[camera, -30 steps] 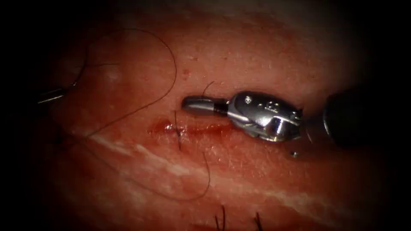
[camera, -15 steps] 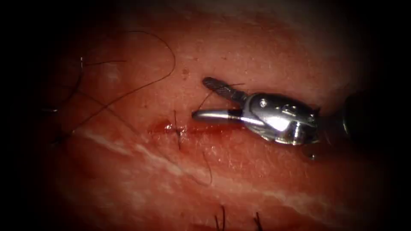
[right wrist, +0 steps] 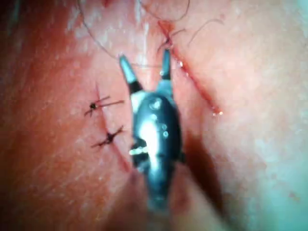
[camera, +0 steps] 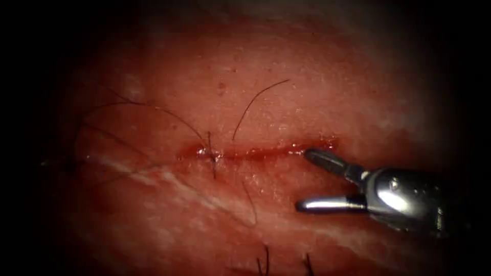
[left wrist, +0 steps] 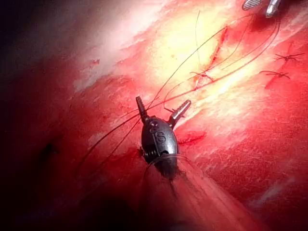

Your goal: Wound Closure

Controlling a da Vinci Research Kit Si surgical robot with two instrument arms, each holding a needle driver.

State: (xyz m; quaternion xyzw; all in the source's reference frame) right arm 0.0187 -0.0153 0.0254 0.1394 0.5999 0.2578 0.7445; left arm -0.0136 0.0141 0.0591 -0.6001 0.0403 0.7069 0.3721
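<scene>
Tissue (camera: 307,92) is cut (camera: 266,152); both tools' jaws gape empty; loose thread (camera: 255,102) could be snagged.

Right tool (camera: 312,181) and left tool (left wrist: 161,108) are noted; no needle is located.

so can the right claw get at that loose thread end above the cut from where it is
Probably yes: the right claw is open and holds nothing, and bare tissue lies between it and the thread end, with the cut to cross.

Right tool (camera: 312,179), fingers (camera: 327,160) apart, empty beside cut (camera: 255,152).
</scene>
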